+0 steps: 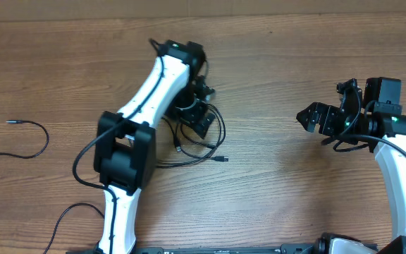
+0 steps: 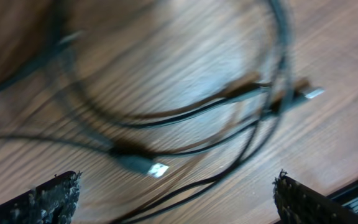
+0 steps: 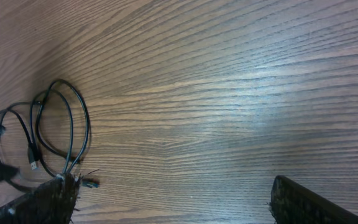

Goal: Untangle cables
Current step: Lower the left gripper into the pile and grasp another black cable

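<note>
**Overhead, with both wrist views.** The left gripper [image 1: 201, 121] hangs low over the middle of the wooden table [image 1: 280, 56], jaws spread wide and holding nothing. In its wrist view the two fingers [image 2: 51, 198] stand at the lower corners of the frame, with bare wood and cord between them.

The tangled cables [image 1: 220, 134] lie directly beneath and just in front of this gripper. They are thin black cords in overlapping loops, crossing one another at several places. One silvery plug [image 2: 153, 168] lies inside the loops and a second plug [image 2: 311, 93] at their edge (the view is blurred, so the order of the crossings cannot be read).

A separate thin cord [image 1: 46, 137] curves near the table's left edge, well apart from the tangle, its small tip [image 1: 10, 122] pointing left.

The right gripper [image 1: 307, 118] hovers at the right side, also wide open and empty, well clear of the tangle, which appears at the far left of its wrist view.
</note>
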`<act>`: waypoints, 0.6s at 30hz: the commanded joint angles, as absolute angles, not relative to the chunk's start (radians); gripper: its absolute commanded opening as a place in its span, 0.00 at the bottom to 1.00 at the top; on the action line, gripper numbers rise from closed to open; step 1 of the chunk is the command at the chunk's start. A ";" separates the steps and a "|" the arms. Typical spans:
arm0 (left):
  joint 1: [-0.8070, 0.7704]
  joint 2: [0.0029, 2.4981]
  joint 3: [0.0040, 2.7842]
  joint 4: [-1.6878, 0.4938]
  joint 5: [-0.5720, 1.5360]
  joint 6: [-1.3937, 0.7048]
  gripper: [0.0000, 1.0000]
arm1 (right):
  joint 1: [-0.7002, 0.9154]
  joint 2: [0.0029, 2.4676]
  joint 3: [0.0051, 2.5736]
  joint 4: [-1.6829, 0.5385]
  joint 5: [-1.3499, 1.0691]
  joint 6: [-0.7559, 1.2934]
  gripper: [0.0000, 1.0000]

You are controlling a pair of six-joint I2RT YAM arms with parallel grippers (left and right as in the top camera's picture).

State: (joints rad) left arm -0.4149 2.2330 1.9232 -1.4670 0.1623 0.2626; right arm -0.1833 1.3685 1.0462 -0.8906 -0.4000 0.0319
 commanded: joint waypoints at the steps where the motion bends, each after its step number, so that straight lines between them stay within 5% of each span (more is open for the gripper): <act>1: -0.484 2.208 1.917 -1.457 0.184 0.382 1.00 | -0.185 1.371 1.046 -0.884 -0.397 0.025 0.97; 18: -0.537 2.209 1.833 -1.375 0.237 0.378 0.89 | -0.185 1.371 1.046 -0.884 -0.405 0.025 0.97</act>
